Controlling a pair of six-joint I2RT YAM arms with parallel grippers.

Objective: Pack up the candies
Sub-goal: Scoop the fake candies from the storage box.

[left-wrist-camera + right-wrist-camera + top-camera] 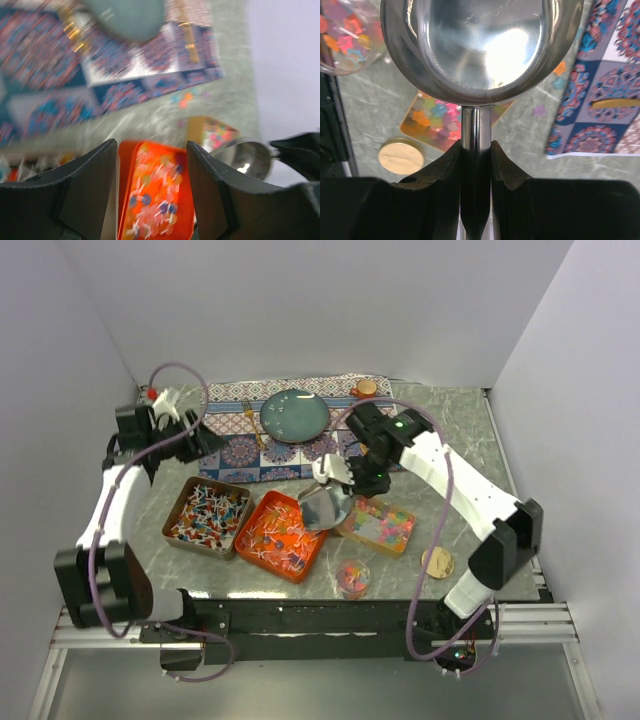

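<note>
— While the right gripper (476, 150) squeezes tight on the handle of the silver scoop (480, 45), where are the candies?
— Most lie in three trays at the near side of the table (470, 430). Red, white and blue candies (205, 512) fill the brown tray (176, 510) on the left. Candies of mixed colours (275, 535) fill the orange tray (268, 566) in the middle. Pastel candies (385, 522) fill the right tray (372, 543).
— Are any others around?
— Yes. A small clear cup (352, 578), nearer than the right tray, holds star-shaped ones. A few loose candies (538, 110) lie on the table by the edge of the patterned mat (235, 452).
— What is in the way?
— The scoop hangs over the right corner of the orange tray and hides that bit from above. Its bowl is shiny metal inside.
— And the left gripper (151, 150)?
— It is at the far left, by the left end of the mat. Its two fingers (95, 185) stand apart with nothing between them. In its own camera the orange tray shows through the gap.
— What else is there?
— A blue-green plate (294, 413) sits on the mat, with a gold fork (248, 415) beside it on the left. A round wooden lid (437, 562) lies on the table to the right of the cup.
— Any words to read?
— The left wrist view is blurry, and I cannot make out any letters.
</note>
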